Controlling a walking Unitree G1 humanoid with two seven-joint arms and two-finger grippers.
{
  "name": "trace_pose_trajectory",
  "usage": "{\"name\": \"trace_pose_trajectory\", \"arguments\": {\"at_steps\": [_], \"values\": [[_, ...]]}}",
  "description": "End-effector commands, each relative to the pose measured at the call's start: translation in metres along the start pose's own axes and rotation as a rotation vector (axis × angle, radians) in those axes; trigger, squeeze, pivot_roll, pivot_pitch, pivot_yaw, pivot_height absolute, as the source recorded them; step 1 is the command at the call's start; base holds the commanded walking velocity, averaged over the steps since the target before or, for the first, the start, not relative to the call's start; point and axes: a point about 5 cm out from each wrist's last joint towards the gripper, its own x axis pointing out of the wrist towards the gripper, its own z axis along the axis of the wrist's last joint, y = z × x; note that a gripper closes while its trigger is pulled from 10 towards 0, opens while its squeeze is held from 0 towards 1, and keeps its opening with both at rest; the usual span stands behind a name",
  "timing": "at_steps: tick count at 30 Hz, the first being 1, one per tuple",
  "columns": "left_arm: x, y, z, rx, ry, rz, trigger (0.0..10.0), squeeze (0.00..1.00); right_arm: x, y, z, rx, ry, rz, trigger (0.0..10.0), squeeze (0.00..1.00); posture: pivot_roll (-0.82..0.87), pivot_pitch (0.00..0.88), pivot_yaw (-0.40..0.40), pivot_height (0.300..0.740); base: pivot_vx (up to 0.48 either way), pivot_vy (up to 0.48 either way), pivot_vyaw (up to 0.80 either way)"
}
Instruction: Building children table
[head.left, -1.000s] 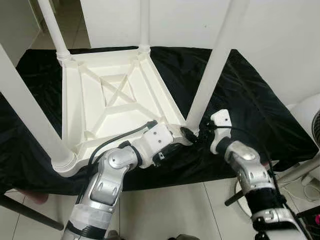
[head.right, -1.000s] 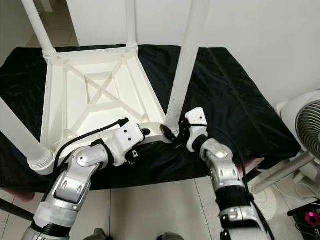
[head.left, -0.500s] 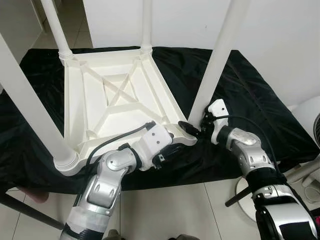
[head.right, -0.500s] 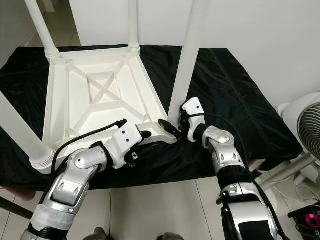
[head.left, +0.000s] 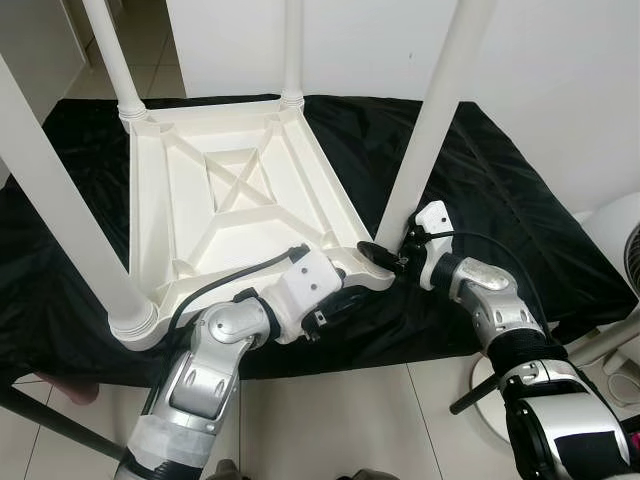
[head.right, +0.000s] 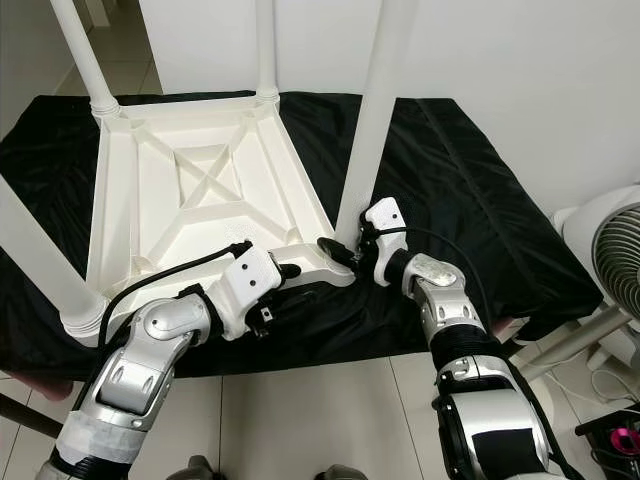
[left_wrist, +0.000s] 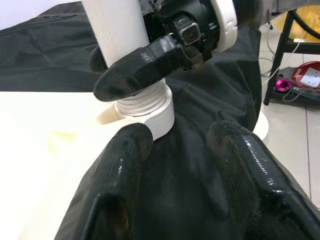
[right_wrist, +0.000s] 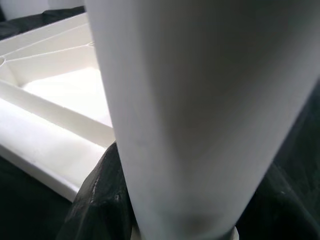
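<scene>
The white children's table (head.left: 240, 190) lies upside down on a black cloth (head.left: 500, 200), its legs pointing up. My right gripper (head.left: 385, 258) is at the base of the near right leg (head.left: 430, 120), shut on it just above the threaded collar (left_wrist: 145, 107); one of its fingers (left_wrist: 135, 70) presses against the leg. My left gripper (left_wrist: 180, 165) stands open beside the same corner of the table, its fingers (left_wrist: 120, 180) low over the cloth and holding nothing. In the eye views the left gripper (head.left: 340, 300) sits just under the table's front edge.
A white standing fan (head.right: 610, 250) is close on the right, past the cloth's edge. A pink object (head.right: 625, 435) lies on a low black rack at the lower right. A white wall runs behind the table. A dark rod (head.left: 50, 425) crosses the lower left.
My right gripper has turned a little at the base of the leg. The left gripper has stayed by the corner. The camera shifted slightly.
</scene>
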Motion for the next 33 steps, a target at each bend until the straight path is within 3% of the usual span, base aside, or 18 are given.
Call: {"name": "trace_pose_trajectory", "arguments": {"at_steps": [1,10,12,14,19,23,28,29,30,31,33], "values": [[0.000,-0.002,0.000,-0.004,0.003,0.008,10.0,0.00,-0.001,0.001,-0.007,0.055,0.012,-0.043,10.0,0.00,-0.06,0.000,-0.033,0.740,0.000,0.000,0.00],[0.003,-0.005,-0.001,-0.004,0.009,-0.008,10.0,0.00,0.012,0.014,-0.007,0.114,-0.032,-0.355,10.0,0.00,-0.07,0.000,-0.034,0.740,0.000,0.000,0.00],[0.003,-0.005,-0.001,-0.004,0.009,-0.008,10.0,0.00,0.012,0.014,-0.007,0.114,-0.032,-0.355,10.0,0.00,-0.07,0.000,-0.034,0.740,0.000,0.000,0.00],[0.001,-0.006,-0.002,-0.006,0.013,-0.011,10.0,0.00,0.014,0.023,-0.008,0.145,-0.036,-0.510,10.0,0.00,-0.07,0.000,-0.036,0.740,0.000,0.000,0.00],[0.001,-0.008,-0.003,-0.009,0.017,-0.013,10.0,0.00,0.022,0.047,-0.010,0.218,-0.018,-0.687,10.0,0.00,-0.07,0.000,-0.043,0.740,0.000,0.000,0.00],[0.001,-0.008,-0.003,-0.012,0.018,-0.016,10.0,0.00,0.030,0.060,-0.004,0.233,-0.025,-0.682,10.0,0.00,-0.07,0.000,-0.040,0.740,0.000,0.000,0.00],[0.001,-0.009,-0.003,-0.012,0.020,-0.022,10.0,0.00,0.029,0.060,0.001,0.185,-0.045,-0.657,10.0,0.00,-0.07,0.000,-0.039,0.740,0.000,0.000,0.00],[0.001,-0.009,-0.003,-0.012,0.020,-0.023,10.0,0.00,0.027,0.059,0.002,0.177,-0.051,-0.659,10.0,0.16,-0.07,0.000,-0.039,0.740,0.000,0.000,0.00],[0.001,-0.009,-0.003,-0.012,0.020,-0.023,10.0,0.00,0.027,0.059,0.002,0.177,-0.051,-0.659,10.0,0.16,-0.07,0.000,-0.039,0.740,0.000,0.000,0.00],[0.001,-0.009,-0.003,-0.012,0.020,-0.023,10.0,0.00,0.024,0.058,0.005,0.185,-0.073,-0.648,10.0,1.00,-0.07,0.000,-0.040,0.740,0.000,0.000,0.00],[0.001,-0.009,-0.003,-0.011,0.020,-0.022,10.0,0.00,0.020,0.057,0.010,0.203,-0.109,-0.625,10.0,1.00,-0.07,0.000,-0.040,0.740,0.000,0.000,0.00]]}}
